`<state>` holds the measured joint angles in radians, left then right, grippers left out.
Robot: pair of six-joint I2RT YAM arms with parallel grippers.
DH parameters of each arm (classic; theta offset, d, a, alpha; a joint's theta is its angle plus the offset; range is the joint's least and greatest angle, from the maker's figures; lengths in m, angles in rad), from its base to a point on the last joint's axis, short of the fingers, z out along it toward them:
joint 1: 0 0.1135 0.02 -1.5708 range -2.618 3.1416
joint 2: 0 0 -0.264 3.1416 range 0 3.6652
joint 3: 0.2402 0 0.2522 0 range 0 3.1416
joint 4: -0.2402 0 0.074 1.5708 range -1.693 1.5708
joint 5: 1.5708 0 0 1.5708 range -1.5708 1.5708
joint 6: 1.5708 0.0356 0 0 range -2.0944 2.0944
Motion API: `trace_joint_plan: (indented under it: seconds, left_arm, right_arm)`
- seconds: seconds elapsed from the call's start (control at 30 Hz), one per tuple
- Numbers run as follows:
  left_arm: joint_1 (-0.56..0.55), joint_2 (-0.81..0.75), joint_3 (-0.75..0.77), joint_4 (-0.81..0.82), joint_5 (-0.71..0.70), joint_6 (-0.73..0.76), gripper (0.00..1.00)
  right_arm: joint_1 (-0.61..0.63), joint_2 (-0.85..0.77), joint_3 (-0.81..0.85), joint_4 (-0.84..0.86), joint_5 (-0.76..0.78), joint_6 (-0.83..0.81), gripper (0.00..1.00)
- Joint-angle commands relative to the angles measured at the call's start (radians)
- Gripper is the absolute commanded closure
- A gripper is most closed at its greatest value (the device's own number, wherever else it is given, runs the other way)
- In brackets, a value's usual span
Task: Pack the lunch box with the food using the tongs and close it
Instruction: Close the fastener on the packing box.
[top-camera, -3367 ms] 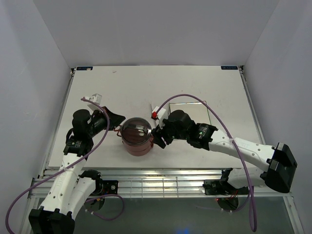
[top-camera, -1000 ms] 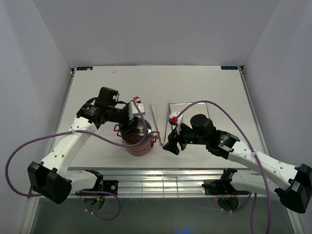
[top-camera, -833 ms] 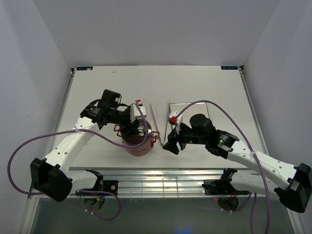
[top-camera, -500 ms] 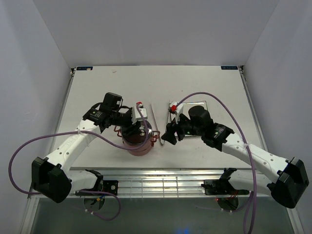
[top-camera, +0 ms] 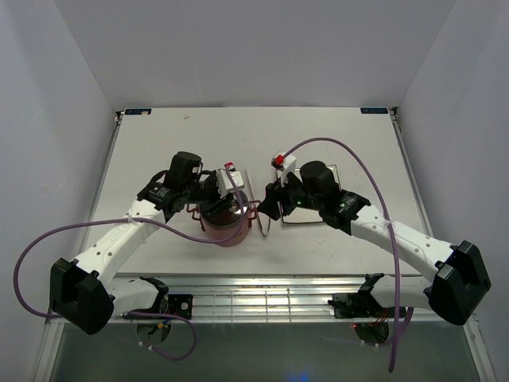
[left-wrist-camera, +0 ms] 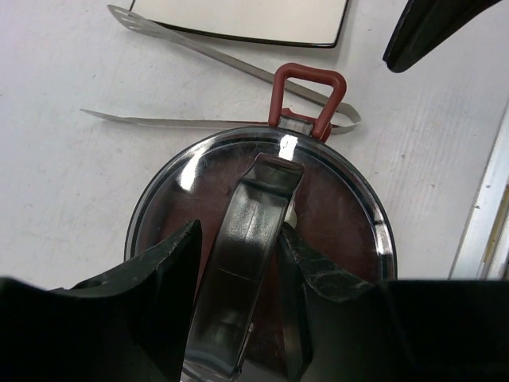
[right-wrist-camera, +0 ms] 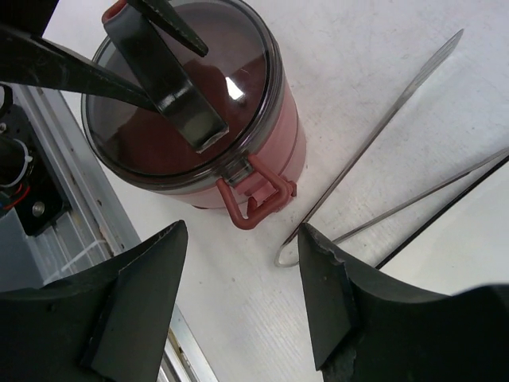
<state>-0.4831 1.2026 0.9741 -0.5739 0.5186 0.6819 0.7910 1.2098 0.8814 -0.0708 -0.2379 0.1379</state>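
- Presently, the lunch box (top-camera: 225,227) stands covered on the desk (top-camera: 159,143), between your two arms.
- Left gripper (left-wrist-camera: 238,235): its jaws straddle the cover's handle (left-wrist-camera: 256,208) across its width. You cannot confirm a firm pinch.
- Right gripper (right-wrist-camera: 238,232): its jaws are spread and empty, over the red clasp (right-wrist-camera: 258,199) that faces it.

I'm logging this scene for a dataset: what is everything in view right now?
lunch box: one, dusty red, grey cover on, red clasps, mid-table
tongs: one pair, silver, lying between lunch box and plate
plate: one, white, square, right of the tongs
table: one, white, under everything
left hand: one, black, fingers either side of the cover's handle, contact unclear
right hand: one, black, open, over the tongs' joined end, holding nothing
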Motion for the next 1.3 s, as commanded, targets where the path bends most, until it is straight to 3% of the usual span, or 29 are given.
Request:
trace_joint_plan:
  seconds: [0.0,0.23,0.4,0.5,0.93,1.27]
  left_arm:
    - [0.009,0.029,-0.066,-0.078,-0.213,-0.019,0.49]
    - [0.006,-0.015,-0.091,-0.066,-0.314,-0.062,0.48]
    - [0.006,0.038,-0.089,-0.070,-0.339,-0.134,0.48]
    - [0.003,0.051,-0.116,-0.069,-0.325,-0.169,0.49]
    - [0.001,0.003,-0.115,-0.053,-0.336,-0.180,0.49]
    - [0.000,0.012,-0.120,-0.050,-0.335,-0.185,0.49]
  right_arm:
    - [-0.009,0.020,0.070,0.058,0.052,0.029,0.37]
    - [-0.012,0.066,0.090,0.106,0.089,0.058,0.42]
    - [-0.013,0.154,0.148,0.111,0.117,0.103,0.62]
    - [-0.012,0.180,0.152,0.138,0.117,0.109,0.65]
    - [-0.012,0.324,0.180,0.126,0.109,0.127,0.73]
    - [-0.015,0.327,0.160,0.128,0.095,0.120,0.69]
